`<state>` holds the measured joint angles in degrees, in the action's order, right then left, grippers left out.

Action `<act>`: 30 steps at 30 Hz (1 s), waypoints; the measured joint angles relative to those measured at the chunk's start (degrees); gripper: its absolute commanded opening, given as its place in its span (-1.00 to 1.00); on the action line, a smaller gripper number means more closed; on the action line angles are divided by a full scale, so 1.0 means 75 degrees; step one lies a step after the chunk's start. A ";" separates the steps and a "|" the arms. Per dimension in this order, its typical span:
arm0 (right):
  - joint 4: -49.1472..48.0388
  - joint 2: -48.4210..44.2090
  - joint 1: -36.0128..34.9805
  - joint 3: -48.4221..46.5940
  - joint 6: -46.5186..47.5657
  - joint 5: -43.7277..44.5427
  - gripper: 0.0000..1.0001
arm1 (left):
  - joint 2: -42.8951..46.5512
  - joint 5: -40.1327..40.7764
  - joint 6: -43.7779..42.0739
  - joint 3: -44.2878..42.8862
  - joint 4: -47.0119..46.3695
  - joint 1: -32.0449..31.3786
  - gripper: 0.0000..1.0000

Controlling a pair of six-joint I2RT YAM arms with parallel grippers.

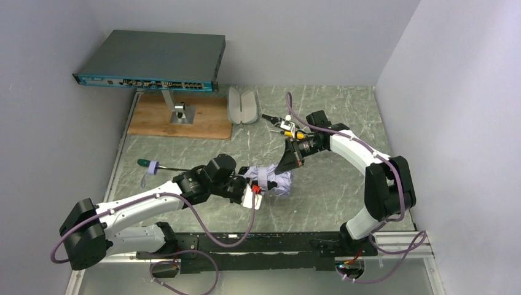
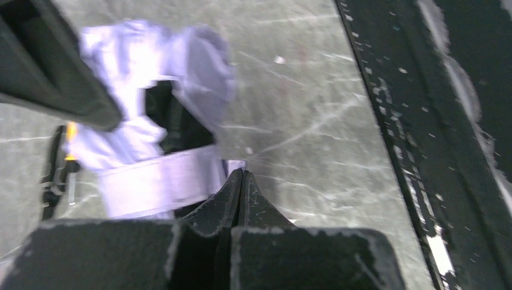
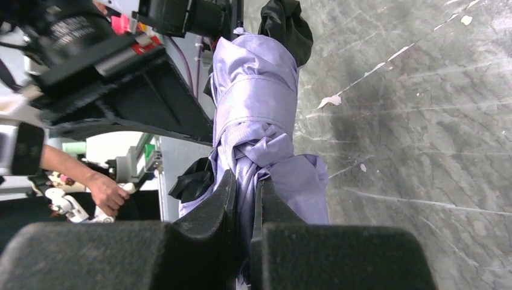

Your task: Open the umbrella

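Observation:
The folded umbrella is held up above the middle of the table, a pale lavender bundle with black lining showing. My left gripper is at its near-left side, jaws pressed together at the end of the fabric strap; the wrist view shows my left gripper pinching the strap's tip. My right gripper comes down on the bundle from the far side. In the right wrist view my right gripper is shut on a twisted fold of the umbrella's fabric. The handle and shaft are hidden.
A pale oval case lies open at the back. A network switch stands on a wooden board. A green-handled screwdriver lies at left, small tools behind the right arm. A black rail runs along the near edge.

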<state>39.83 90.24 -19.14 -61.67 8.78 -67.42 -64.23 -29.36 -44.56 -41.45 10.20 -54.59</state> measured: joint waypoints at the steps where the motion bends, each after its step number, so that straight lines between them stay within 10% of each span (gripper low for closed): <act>1: -0.0035 0.0058 0.0032 0.0000 -0.0020 -0.0067 -1.00 | 0.0000 -0.0119 -0.0029 0.0058 0.0122 -0.0003 -1.00; 6: -0.0050 0.0201 0.0128 0.0000 -0.0192 -0.0551 -1.00 | -0.0047 -0.0376 -0.0289 0.0224 0.0595 -0.0032 -1.00; 9: 0.0038 0.0259 0.0125 -0.0006 -0.0178 -0.0726 -1.00 | -0.0055 -0.0455 -0.0554 0.0187 0.0804 -0.0032 0.22; 12: 0.0379 0.0370 0.0149 -0.0143 0.0213 -0.0746 -1.00 | -0.0055 -0.0519 -0.0577 -0.0140 0.1498 -0.0029 0.59; 22: 0.3276 0.0825 0.0210 -0.1148 0.3351 -0.0629 -1.00 | 0.2317 -0.0629 0.0452 -0.0982 0.2544 0.0699 0.61; 30: 0.1043 -0.0723 0.0198 -0.0627 0.1396 0.0032 -1.00 | 0.3083 -0.0385 0.1655 -0.1163 0.3436 0.0866 0.60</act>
<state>47.66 84.82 -17.65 -66.37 19.25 -67.18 -41.10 -32.25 -32.14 -50.17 35.97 -48.10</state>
